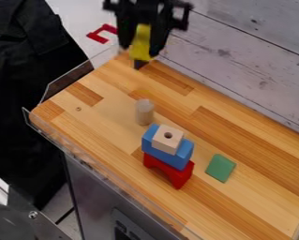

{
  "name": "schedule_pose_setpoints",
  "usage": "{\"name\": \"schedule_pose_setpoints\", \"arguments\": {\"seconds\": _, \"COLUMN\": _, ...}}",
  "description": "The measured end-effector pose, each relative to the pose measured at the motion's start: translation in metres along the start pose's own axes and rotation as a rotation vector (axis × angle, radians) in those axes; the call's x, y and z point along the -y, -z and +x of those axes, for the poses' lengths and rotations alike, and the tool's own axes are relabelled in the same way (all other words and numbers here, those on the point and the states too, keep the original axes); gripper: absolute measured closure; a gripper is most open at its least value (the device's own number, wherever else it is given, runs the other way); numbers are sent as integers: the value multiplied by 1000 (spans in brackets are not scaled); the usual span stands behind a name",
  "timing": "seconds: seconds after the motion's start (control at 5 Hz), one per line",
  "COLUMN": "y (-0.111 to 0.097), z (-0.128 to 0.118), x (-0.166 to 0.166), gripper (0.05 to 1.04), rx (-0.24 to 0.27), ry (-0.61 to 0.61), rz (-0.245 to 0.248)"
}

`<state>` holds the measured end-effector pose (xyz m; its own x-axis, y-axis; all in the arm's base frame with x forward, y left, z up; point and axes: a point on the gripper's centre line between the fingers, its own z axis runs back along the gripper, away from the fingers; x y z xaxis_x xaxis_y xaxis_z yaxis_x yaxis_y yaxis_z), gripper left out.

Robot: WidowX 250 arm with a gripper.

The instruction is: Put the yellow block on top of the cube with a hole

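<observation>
Camera view had the tool (140, 50) hanging over the top corner of the wooden surface (258, 192), with its two black fingers narrowed around the yellow block (141, 38). So yeah, the block was up in the air between them, longer side running roughly up and down, well apart from the stack.

The cube with a hole (168, 139) was the top piece of a little three-part tower, sitting nearer the front edge than the back one. It was nestled in the dip of a blue block (172, 157), whose raised ends poked up on either side of it, kinda like a shallow cradle. The cube's round hole looked dark and faced up. Under the blue block there was a red arch (168, 170) standing on the surface.

A pale cylinder (145, 112) stood upright close to the tower, on the side toward the top corner; couldn't tell if it touched the blue block. On the tower's other side, toward the back edge, a green block (220, 168) lay flat, just apart from the red arch. A low see-through rim (89, 164) ran along the front edge.
</observation>
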<state>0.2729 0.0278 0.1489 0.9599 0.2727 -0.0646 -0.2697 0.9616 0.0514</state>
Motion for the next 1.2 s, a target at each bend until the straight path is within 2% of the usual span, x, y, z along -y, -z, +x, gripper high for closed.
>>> {"name": "schedule_pose_setpoints", "arguments": {"seconds": 0.2, "y": -17, "z": -21, "x": 4, "gripper": 567, "rx": -15, "ry": 9, "rz": -23}}
{"name": "schedule_pose_setpoints", "arguments": {"seconds": 0.6, "y": -2, "z": -61, "x": 15, "gripper": 567, "rx": -156, "ry": 43, "rz": -64}}
{"name": "schedule_pose_setpoints", "arguments": {"seconds": 0.8, "y": 9, "z": -70, "x": 22, "gripper": 567, "rx": -185, "ry": 63, "rz": -71}}
{"name": "schedule_pose_setpoints", "arguments": {"seconds": 1.0, "y": 20, "z": -69, "x": 31, "gripper": 567, "rx": -164, "ry": 96, "rz": -64}}
{"name": "schedule_pose_setpoints", "arguments": {"seconds": 1.2, "y": 38, "z": -65, "x": 42, "gripper": 567, "rx": -166, "ry": 127, "rz": -62}}
